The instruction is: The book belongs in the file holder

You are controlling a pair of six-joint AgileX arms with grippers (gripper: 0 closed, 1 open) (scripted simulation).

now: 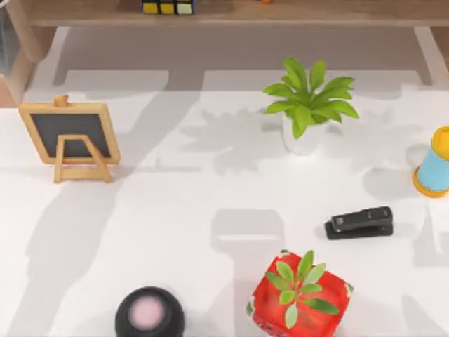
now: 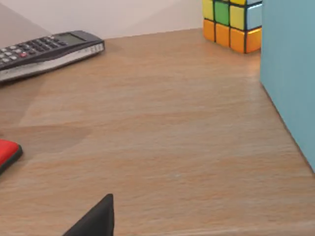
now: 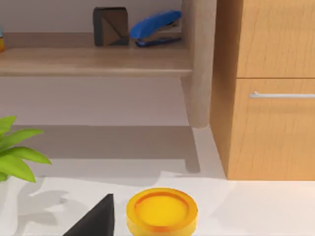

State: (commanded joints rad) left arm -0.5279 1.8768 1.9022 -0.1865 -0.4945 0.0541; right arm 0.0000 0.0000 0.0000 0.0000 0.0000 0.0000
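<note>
Counter (image 1: 175, 232) is white, w/ a white-pot plant (image 1: 306, 105) as the landmark. Chalkboard easel (image 1: 70, 137) stands well to the left of the plant. Black stapler (image 1: 359, 222) lies nearer the front and a bit right of it. Red-pot plant (image 1: 300, 295) sits straight in front of it, and a black round thing (image 1: 149, 314) is front-left. Blue spool w/ yellow ends (image 1: 436, 163) stands to the plant's right, at the counter's edge. Wooden shelf (image 1: 295, 12) runs behind the plant and carries a colour cube (image 1: 166, 6).

Left end effector (image 2: 96, 219) hangs low over the shelf boards, w/ the cube, a calculator (image 2: 47, 49), a red-and-black item (image 2: 7, 152) and a teal flat-sided thing (image 2: 290, 73) around it; wide or narrow, can't tell. Right end effector (image 3: 96, 219) is just beside the spool's yellow top, facing a wood cabinet (image 3: 268, 88); state can't tell either. Where the book lies, can't tell.
</note>
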